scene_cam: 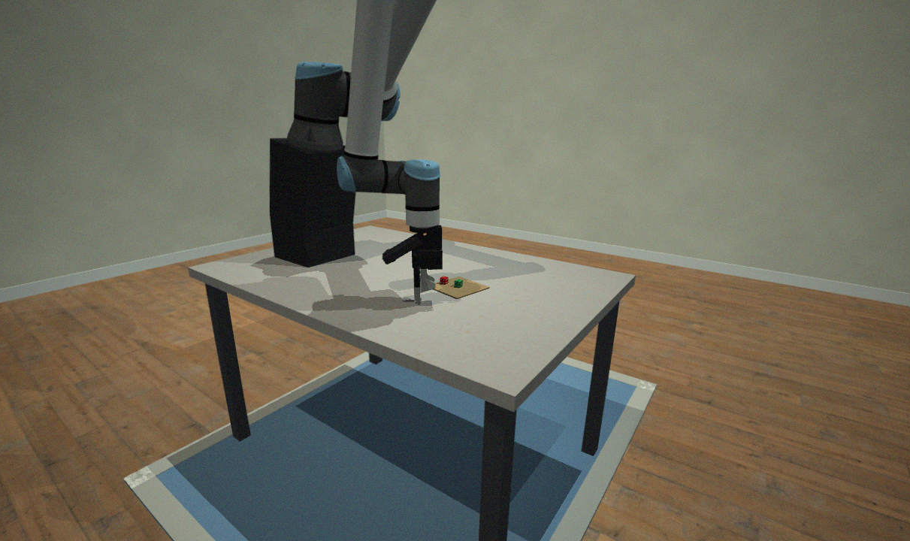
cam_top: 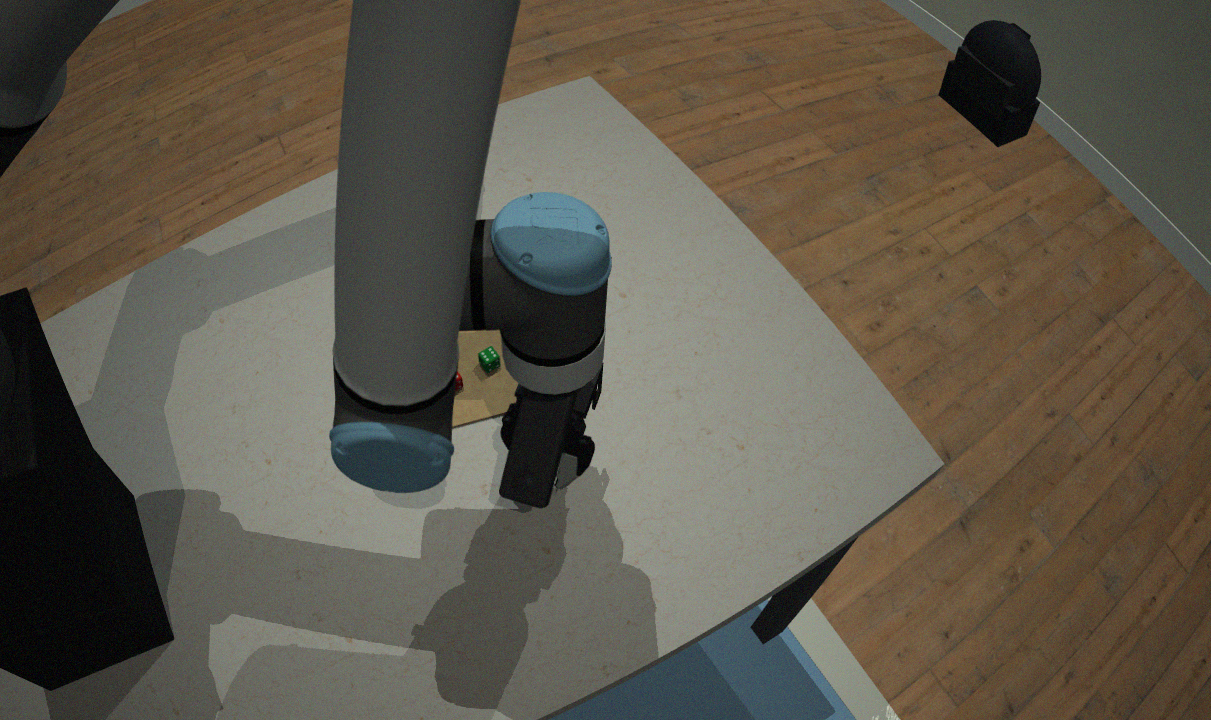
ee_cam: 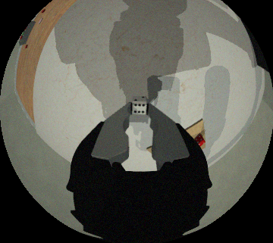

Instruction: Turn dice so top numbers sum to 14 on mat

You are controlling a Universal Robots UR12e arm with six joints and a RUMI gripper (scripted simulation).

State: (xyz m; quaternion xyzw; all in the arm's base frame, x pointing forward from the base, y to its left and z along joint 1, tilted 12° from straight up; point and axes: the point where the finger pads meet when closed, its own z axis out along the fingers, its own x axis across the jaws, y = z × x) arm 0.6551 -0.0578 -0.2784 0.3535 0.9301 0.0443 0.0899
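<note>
Your gripper (cam_top: 559, 481) (scene_cam: 417, 300) (ee_cam: 139, 103) pinches the white die (ee_cam: 139, 107), off the mat (cam_top: 484, 404) (scene_cam: 472, 289) (ee_cam: 195, 126), to its left in the exterior view. An off-centre grip could let it twist during lifting and land tilted.

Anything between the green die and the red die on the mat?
Exterior view: only bare mat shows between the green die and red die.
</note>
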